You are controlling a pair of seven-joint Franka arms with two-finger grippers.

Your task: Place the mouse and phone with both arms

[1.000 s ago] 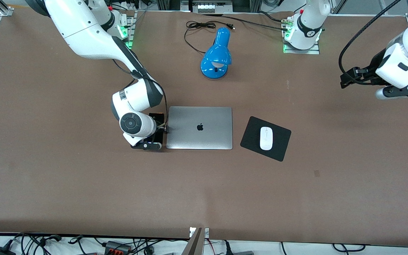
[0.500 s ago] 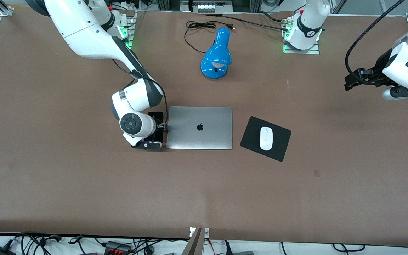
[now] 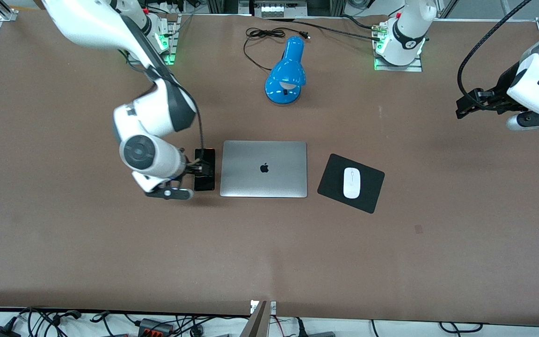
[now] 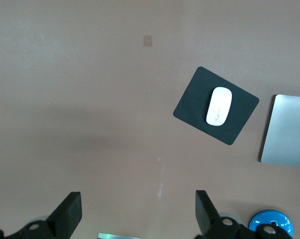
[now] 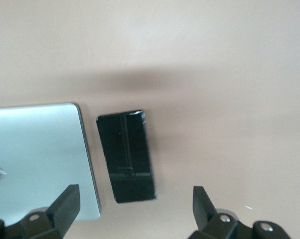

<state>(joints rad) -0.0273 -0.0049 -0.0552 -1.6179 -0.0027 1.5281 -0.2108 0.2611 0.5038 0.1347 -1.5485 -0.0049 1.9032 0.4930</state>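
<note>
From the front view, the slim black glossy phone (image 3: pixel 204 169) was seen flat on the brown bench (image 3: pixel 269 252), just beside the closed silver laptop (image 3: pixel 264 169) at the right arm's end, its long axis parallel to the laptop's side edge. The right hand (image 3: pixel 190 169) was held over the phone's outer edge. The small white oval mouse (image 3: pixel 352 182) was found on the black square mouse pad (image 3: pixel 351 183); the left hand (image 3: pixel 467 104) was parked well apart, waiting.

From the left wrist view, spread, empty fingers (image 4: pixel 69 215) were shown, with the mouse (image 4: pixel 219 106) far off.

From the right wrist view, the phone (image 5: pixel 126 155) was seen lying free between released, wide-open fingers (image 5: pixel 66 203), ungripped.
</note>
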